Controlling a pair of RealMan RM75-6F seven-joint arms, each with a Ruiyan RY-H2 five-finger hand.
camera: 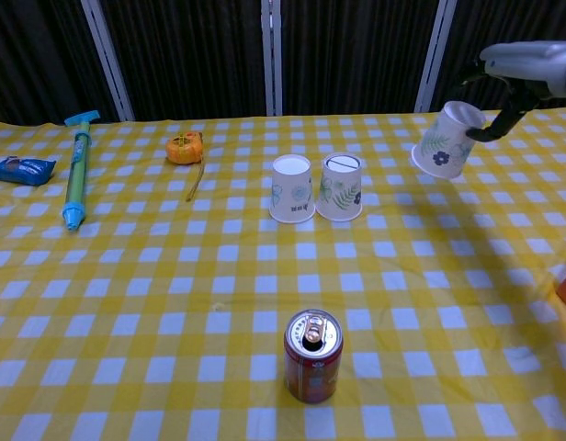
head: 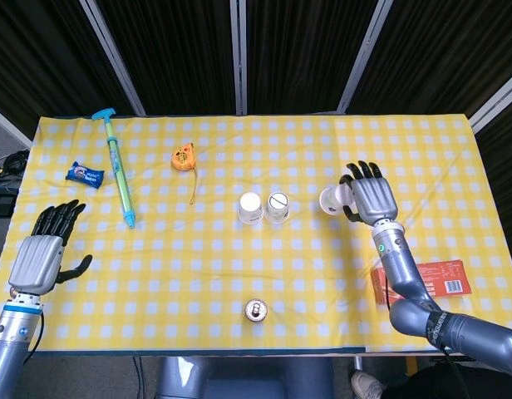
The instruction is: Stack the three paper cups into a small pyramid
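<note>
Right hand (head: 366,198) raised above table, gripping floral paper cup (camera: 443,140); cup tilted, mouth pointing down-left, base toward palm; left hand (head: 45,249) idle, fingers spread, empty.
</note>
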